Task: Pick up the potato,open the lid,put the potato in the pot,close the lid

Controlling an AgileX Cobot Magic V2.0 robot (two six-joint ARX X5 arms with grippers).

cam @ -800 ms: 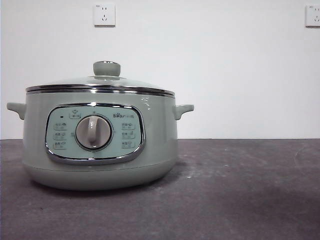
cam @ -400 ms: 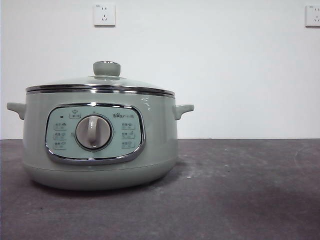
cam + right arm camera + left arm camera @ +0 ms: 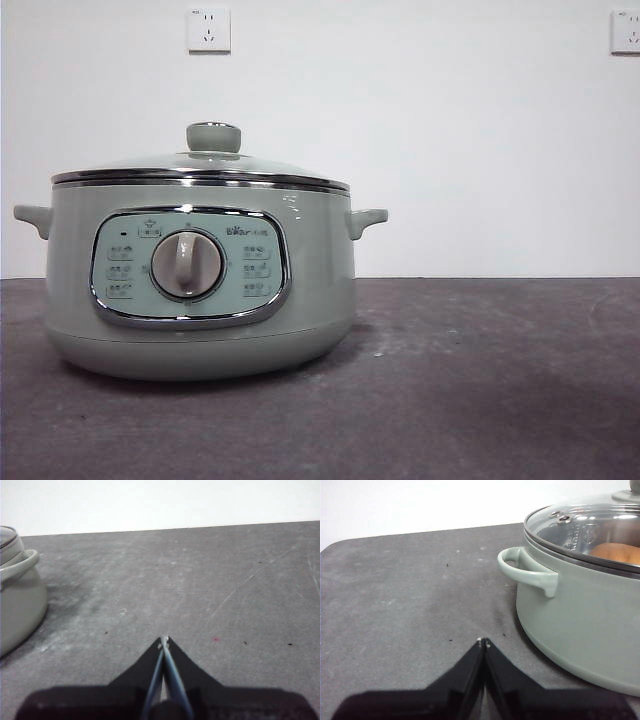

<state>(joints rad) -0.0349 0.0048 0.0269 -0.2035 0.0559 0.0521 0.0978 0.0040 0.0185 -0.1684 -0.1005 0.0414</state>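
Note:
The pale green pot [image 3: 200, 270] stands on the dark table at the left in the front view, its dial panel facing the camera. The glass lid [image 3: 200, 165] with its green knob sits closed on it. In the left wrist view the potato [image 3: 620, 553] shows through the lid [image 3: 585, 522], inside the pot [image 3: 580, 610]. My left gripper [image 3: 483, 641] is shut and empty, low over the table beside the pot's handle. My right gripper [image 3: 164, 640] is shut and empty over bare table, off to the pot's [image 3: 17, 600] other side. Neither gripper shows in the front view.
The dark grey table [image 3: 480, 380] stretches to the right of the pot. A white wall with two sockets [image 3: 208, 30] stands behind it. The table's far rounded corner [image 3: 340, 545] shows in the left wrist view.

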